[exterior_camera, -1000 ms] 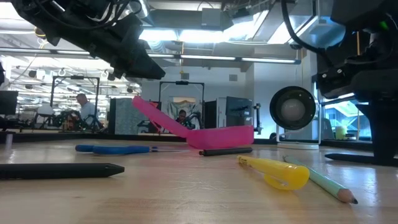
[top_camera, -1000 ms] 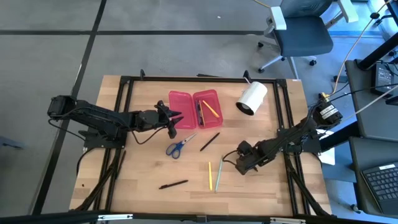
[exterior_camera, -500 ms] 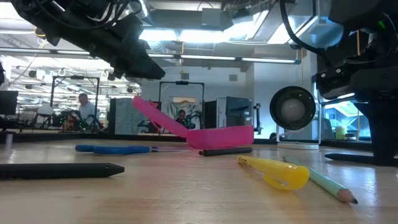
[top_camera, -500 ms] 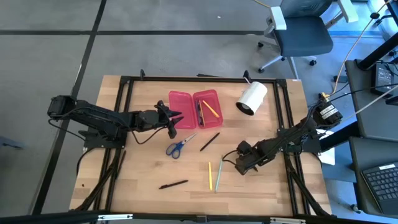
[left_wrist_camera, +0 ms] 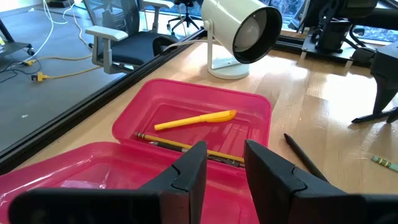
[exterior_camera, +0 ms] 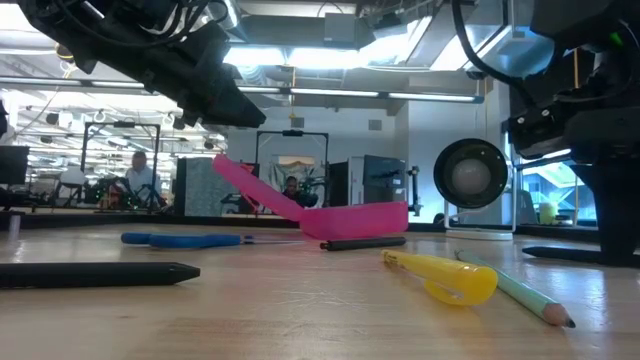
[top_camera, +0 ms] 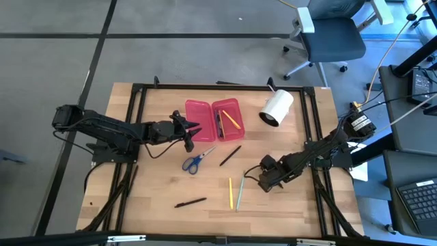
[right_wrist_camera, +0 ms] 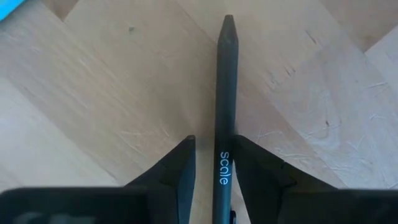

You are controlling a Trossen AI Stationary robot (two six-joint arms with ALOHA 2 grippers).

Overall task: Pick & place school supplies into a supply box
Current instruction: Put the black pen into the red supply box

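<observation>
Nothing visibly shifted; right tool [right_wrist_camera: 214, 142] straddles black pen [right_wrist_camera: 226, 74], grip unclear, pen's rear hidden; left tool [left_wrist_camera: 224, 149] parted

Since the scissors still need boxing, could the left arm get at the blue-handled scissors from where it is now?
Probably yes: the left gripper hovers by the supply box, the blue-handled scissors lie just beyond on bare table, and nothing lies between them.

Text on dark pen [right_wrist_camera: 224, 112]: "scale", in small light letters running along the barrel
Where the pen lies: flat on the wooden worktop [right_wrist_camera: 93, 93], its barrel between the right gripper's [right_wrist_camera: 214, 163] two dark fingers [right_wrist_camera: 177, 165]
Other readable text, numbers or signs: none in the high, low or left wrist views
</observation>
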